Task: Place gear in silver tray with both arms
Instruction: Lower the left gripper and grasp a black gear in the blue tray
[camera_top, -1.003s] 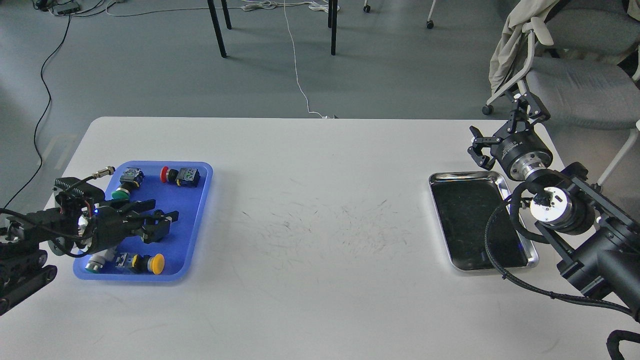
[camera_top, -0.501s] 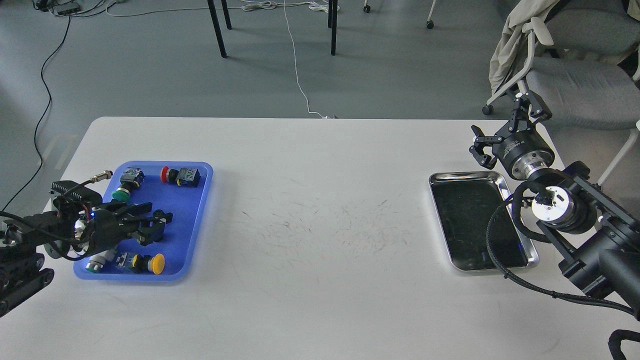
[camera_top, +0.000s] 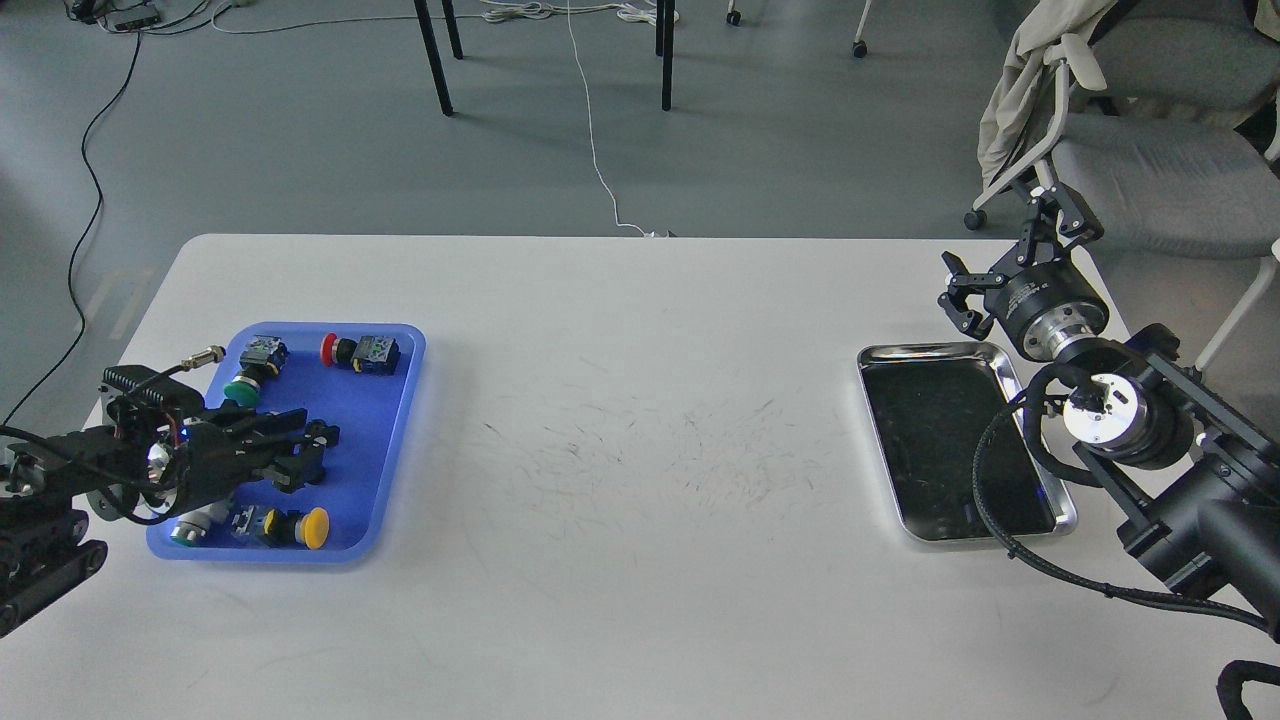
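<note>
The silver tray (camera_top: 934, 353) lies at the table's right side, and only reflections show in its dark bottom. My right gripper (camera_top: 1008, 252) hangs open just behind the tray's far right corner, its fingers spread wide and empty. My left gripper (camera_top: 308, 446) reaches in from the left, low over the middle of a blue plastic tray (camera_top: 404, 400). Its fingers look spread, with nothing clearly between them. Several small push-button parts lie in the blue tray, one with a green cap (camera_top: 240, 389), one red (camera_top: 330, 349) and one yellow (camera_top: 314, 527). I cannot make out a gear shape.
A metal connector (camera_top: 204, 353) sits at the blue tray's far left edge. A silver-green part (camera_top: 194, 523) lies by my left wrist. A grey chair (camera_top: 1150, 170) stands past the table's far right corner. The table's front edge is near.
My left gripper has drawn back to the left a little over the blue tray. The right arm has hardly moved.
</note>
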